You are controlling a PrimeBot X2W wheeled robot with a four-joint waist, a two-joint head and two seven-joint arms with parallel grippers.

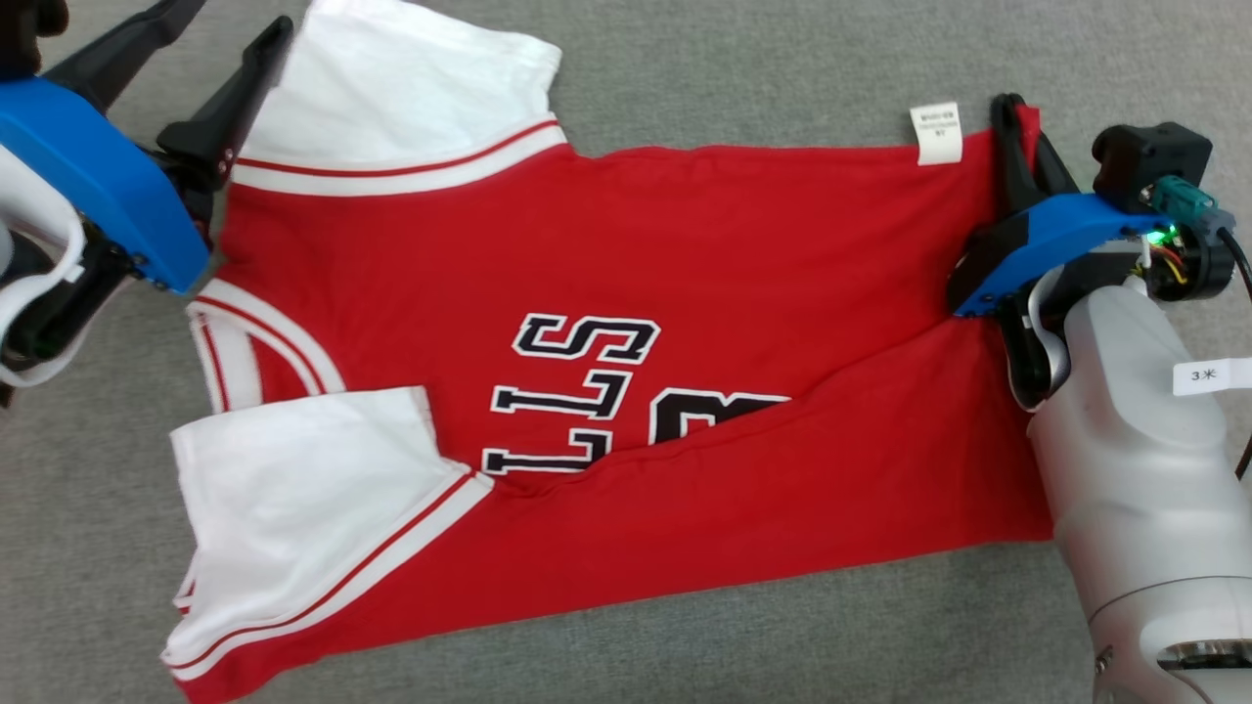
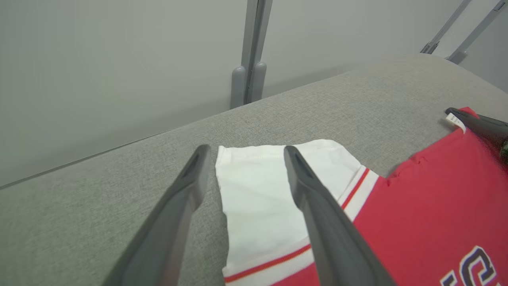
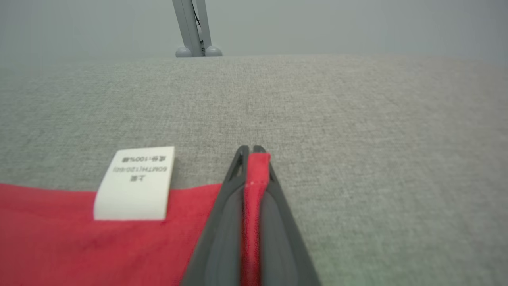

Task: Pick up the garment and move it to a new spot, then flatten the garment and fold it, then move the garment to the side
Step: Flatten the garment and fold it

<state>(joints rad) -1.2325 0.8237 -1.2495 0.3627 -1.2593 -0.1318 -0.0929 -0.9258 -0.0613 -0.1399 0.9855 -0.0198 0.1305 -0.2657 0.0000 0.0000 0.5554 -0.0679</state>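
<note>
The garment (image 1: 606, 254) is a red T-shirt with white sleeves and black lettering, spread sideways on the grey cloth surface, its near long edge folded up over the print. My right gripper (image 1: 1017, 122) is shut on the far hem corner of the garment (image 3: 254, 186), red cloth pinched between its fingers (image 3: 226, 222), beside a white care label (image 3: 135, 184). My left gripper (image 1: 240, 20) hovers open at the far white sleeve (image 2: 258, 190), one finger (image 2: 317, 214) over the sleeve and the other off its edge, nothing gripped.
The grey fabric surface (image 1: 743, 68) extends around the shirt. Beyond its far edge stand grey metal frame legs (image 2: 248, 75) against a pale wall. The near sleeve (image 1: 293, 499) lies folded over the shirt's front left.
</note>
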